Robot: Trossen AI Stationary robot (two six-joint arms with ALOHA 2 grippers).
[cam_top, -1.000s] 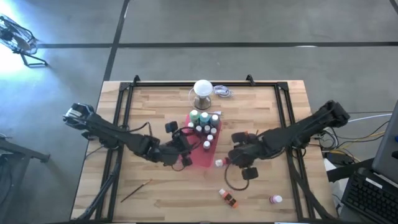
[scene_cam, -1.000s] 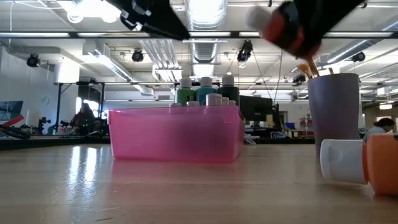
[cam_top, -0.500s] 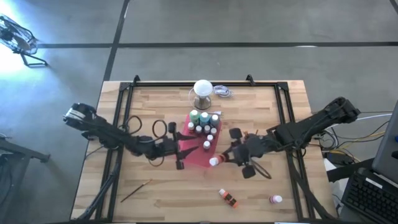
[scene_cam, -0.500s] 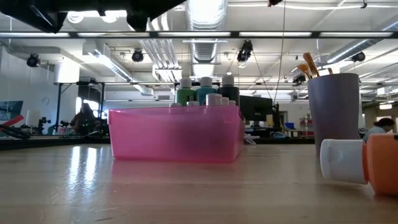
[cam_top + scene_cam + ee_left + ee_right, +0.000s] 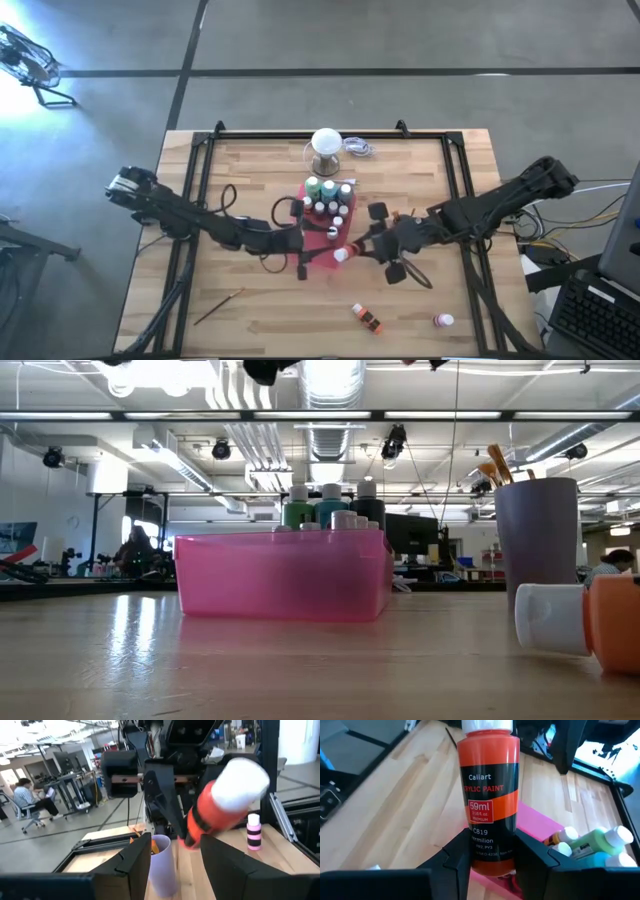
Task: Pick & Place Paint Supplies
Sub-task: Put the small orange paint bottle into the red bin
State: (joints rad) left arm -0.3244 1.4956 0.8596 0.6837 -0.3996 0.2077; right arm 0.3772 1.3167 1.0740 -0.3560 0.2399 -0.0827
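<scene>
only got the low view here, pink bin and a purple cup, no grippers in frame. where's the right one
Observer: The right gripper hangs over the pink bin's near right corner.
Operator: holding anything
Observer: Yes, shut on an orange paint bottle with a white cap.
Operator: and the left
Observer: The left gripper is over the bin's near left corner, fingers apart, nothing between them.

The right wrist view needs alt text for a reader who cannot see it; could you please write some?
The right gripper holds an orange paint bottle with a white cap, its black label reading "Caliart" and "Vermilion". Beyond it lie the wooden table and a pink tray holding more bottles.
</scene>
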